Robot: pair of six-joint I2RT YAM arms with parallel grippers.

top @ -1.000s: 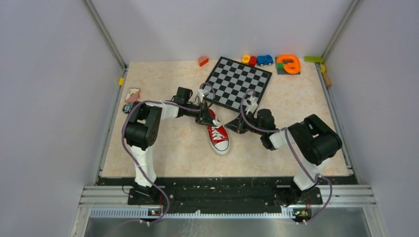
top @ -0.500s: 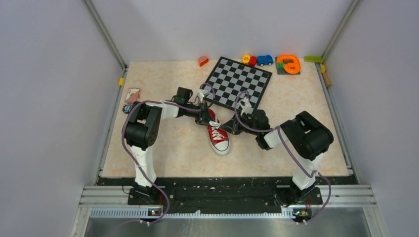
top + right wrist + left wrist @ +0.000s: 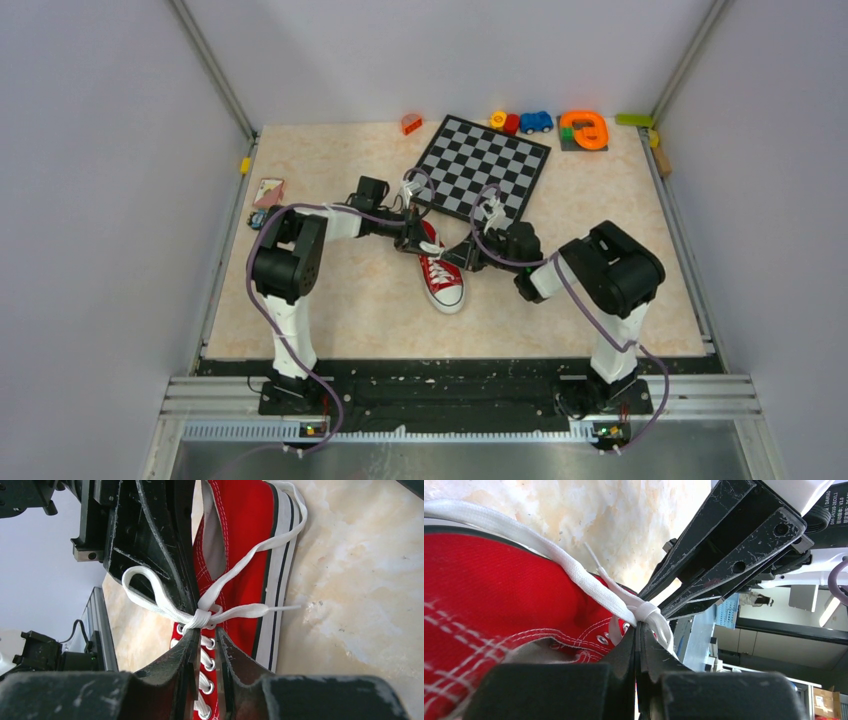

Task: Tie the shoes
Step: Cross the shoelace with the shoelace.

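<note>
A red sneaker (image 3: 441, 277) with white laces lies mid-table, toe toward the arms. Both grippers meet over its tongue end. My left gripper (image 3: 639, 629) is shut, pinching a white lace loop (image 3: 663, 627) right beside the knot (image 3: 644, 611). In the right wrist view the knot (image 3: 200, 617) sits just beyond my right gripper (image 3: 206, 631), whose jaws stand slightly apart, the eyelets showing through the gap and nothing between them. A lace loop (image 3: 145, 594) hangs on the left arm's side. One loose lace end (image 3: 280, 608) lies across the white sole edge onto the table.
A chessboard (image 3: 482, 168) lies just behind the shoe. Small toys line the back edge: a blue car (image 3: 536, 121), an orange piece (image 3: 584, 129), a red-orange block (image 3: 411, 123). A small card (image 3: 268, 190) sits by the left rail.
My right arm has slid left toward the shoe's knot and its jaws have parted a little. The left gripper has stayed shut on the lace in place.
</note>
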